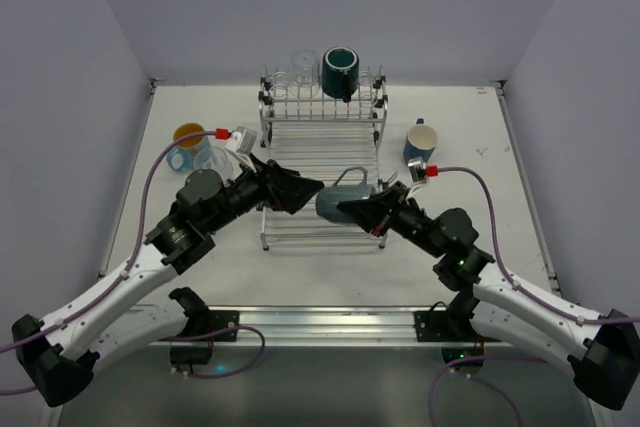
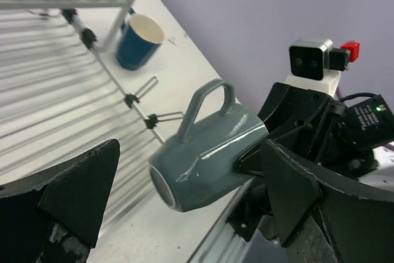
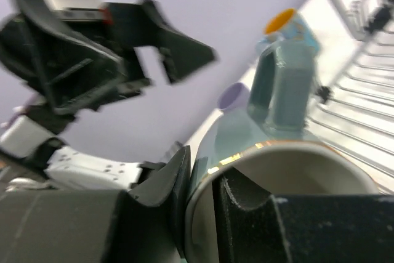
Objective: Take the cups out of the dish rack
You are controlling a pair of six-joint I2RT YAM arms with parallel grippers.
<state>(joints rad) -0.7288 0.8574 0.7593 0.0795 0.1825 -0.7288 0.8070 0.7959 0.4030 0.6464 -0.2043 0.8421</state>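
Observation:
My right gripper (image 1: 352,209) is shut on the rim of a grey-teal mug (image 1: 340,201), one finger inside and one outside (image 3: 203,177), and holds it on its side above the front of the silver wire dish rack (image 1: 322,152). My left gripper (image 1: 300,190) is open, its fingers just short of that mug (image 2: 209,158). A dark teal mug (image 1: 340,71) and clear glass tumblers (image 1: 303,62) sit on the rack's rear tier. A light blue mug with orange inside (image 1: 188,144) stands left of the rack, a dark blue mug (image 1: 421,141) to its right.
A clear glass tumbler (image 3: 234,97) stands on the table beside the light blue mug (image 3: 295,29). The dark blue mug (image 2: 138,41) stands just outside the rack's right rail (image 2: 92,41). Pale lavender walls close in the table on three sides.

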